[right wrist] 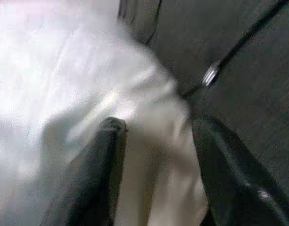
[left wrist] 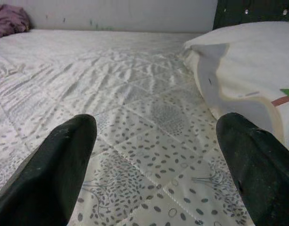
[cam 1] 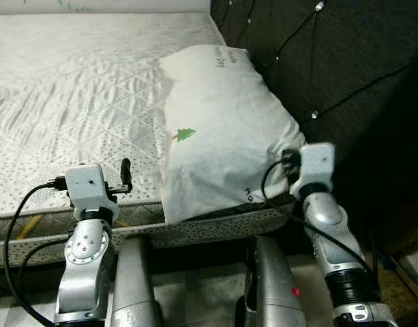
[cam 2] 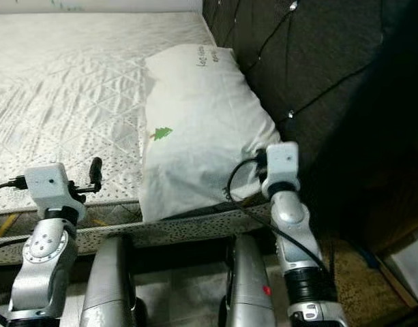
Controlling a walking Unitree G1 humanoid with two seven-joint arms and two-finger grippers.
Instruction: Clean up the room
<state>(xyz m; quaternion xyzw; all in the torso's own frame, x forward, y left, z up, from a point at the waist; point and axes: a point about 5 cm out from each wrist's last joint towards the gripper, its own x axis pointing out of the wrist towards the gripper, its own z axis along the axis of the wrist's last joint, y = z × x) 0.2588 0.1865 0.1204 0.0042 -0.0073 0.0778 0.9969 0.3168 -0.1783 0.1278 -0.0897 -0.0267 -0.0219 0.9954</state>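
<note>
**Robot grips pillow corner at the head of a bare mattress**

A white pillow (cam 1: pixel 219 129), printed with a small green tree (cam 1: pixel 186 134) and a line of dark lettering, lies at the right side of a quilted, speckled mattress (cam 1: pixel 72 102), pressed against a dark tufted headboard (cam 1: pixel 345 75) studded with silver buttons. The pillow's near end hangs slightly over the mattress edge.

The right gripper (right wrist: pixel 153 141) is at the pillow's near right corner, between the pillow and the headboard. In the blurred right wrist view, its two black fingers (right wrist: pixel 99 165) stand on either side of a fold of white fabric, one finger on the pillow's face and the other along the headboard side, closed in on the cloth between them. From the head camera, the silver right arm rises from below, and a black cable loops beside its wrist.

The left gripper (left wrist: pixel 156 160) hovers low over the mattress near its front edge, just beside the pillow's left flank but not touching it. Its fingers (left wrist: pixel 54 169) are spread wide apart with nothing between them. Past them, the left wrist view takes in the length of the quilted surface, a bundle of purple cloth (left wrist: pixel 10 20) at the far corner, and a pale wall behind.
</note>
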